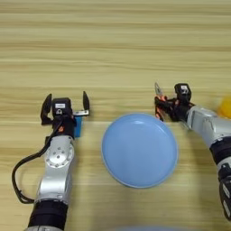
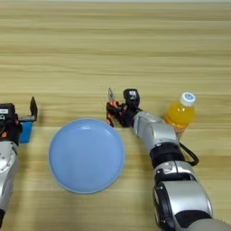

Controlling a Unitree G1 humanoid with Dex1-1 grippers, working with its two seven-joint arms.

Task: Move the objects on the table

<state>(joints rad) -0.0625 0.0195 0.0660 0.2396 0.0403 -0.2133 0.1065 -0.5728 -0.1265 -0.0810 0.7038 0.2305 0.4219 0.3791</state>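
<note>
Beneath the left tool (image 1: 65, 104), fingers spread wide, blue bar (image 1: 78, 127) lies on the desk (image 1: 117, 49), just behind the wrist, partly hidden. Between both arms, blue plate (image 1: 139, 150). Right tool (image 2: 110, 106): opening cannot be told; orange bottle (image 2: 181, 113) stands upright beside its forearm, apart.

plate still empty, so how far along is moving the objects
Nothing looks done: the blue plate holds nothing. The bottle stands untouched on the table, to the right of the right arm. In hand: the left hand is open directly over the blue bar, which lies left of the plate, not gripped. The right hand sits by the plate's far right rim, orange-handled pliers between its fingers. All three objects are left to move.
</note>
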